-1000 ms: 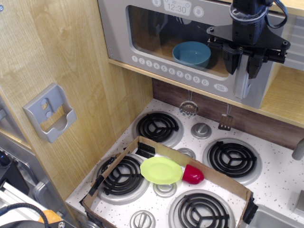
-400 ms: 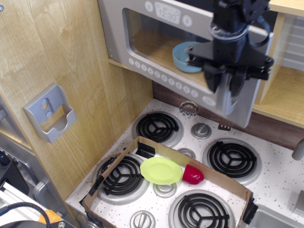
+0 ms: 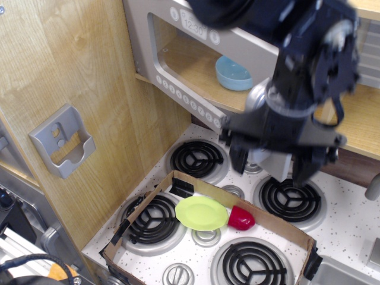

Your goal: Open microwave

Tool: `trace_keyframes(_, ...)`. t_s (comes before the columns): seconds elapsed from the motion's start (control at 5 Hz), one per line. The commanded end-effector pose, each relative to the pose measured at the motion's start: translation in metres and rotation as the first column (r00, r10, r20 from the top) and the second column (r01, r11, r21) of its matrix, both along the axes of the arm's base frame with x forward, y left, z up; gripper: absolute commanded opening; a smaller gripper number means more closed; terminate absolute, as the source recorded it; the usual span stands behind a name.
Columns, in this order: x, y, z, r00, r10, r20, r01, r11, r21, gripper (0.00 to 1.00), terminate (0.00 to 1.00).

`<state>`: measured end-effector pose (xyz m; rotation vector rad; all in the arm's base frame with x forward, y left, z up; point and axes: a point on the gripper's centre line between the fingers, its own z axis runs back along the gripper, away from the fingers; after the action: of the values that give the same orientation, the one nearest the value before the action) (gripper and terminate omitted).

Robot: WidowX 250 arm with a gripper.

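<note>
Grey microwave [image 3: 178,71] door ajar, claw [image 3: 270,163] at edge.

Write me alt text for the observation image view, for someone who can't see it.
A black robot gripper holds the swung-open door of a grey plastic toy microwave, showing a blue bowl on the wooden shelf inside. Below, on a white speckled toy stove, an open cardboard tray holds a lime green plate and red cup.
</note>
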<state>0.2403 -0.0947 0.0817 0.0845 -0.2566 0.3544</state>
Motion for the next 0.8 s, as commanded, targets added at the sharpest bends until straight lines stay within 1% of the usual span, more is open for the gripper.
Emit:
trace_keyframes(0.0,-0.015,-0.073,-0.002,0.992,0.104,0.065,-0.102,0.994,-0.033,1.00,0.00)
trace_keyframes(0.2,0.017,-0.088,0.012,0.997,-0.082,0.005,0.082,0.994,-0.073,1.00,0.00)
trace_keyframes(0.4,0.045,-0.101,0.016,0.974,-0.228,0.004,0.228,0.972,-0.051,1.00,0.00)
trace_keyframes(0.6,0.070,-0.105,0.021,0.938,-0.347,-0.016,0.344,0.936,-0.076,1.00,0.00)
